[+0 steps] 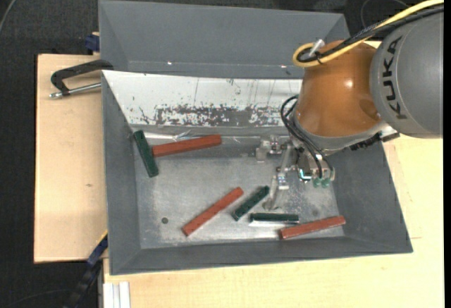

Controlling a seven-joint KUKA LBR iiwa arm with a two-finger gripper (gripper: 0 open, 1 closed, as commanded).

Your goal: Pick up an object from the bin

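My gripper point(282, 183) hangs below the orange wrist cover, low in the right half of the bin. Its tip is just above the upper end of a short dark green bar point(251, 202) that lies slanted on the bin floor. A second dark green bar point(273, 217) lies flat just below that, and a red bar point(311, 227) lies to its right near the front wall. Nothing shows held in the gripper.
A longer red bar point(213, 211) lies slanted at the front middle. At the back left a red bar point(187, 146) and a dark green bar point(146, 153) meet in a corner shape. The arm and cover hide the bin's right back part.
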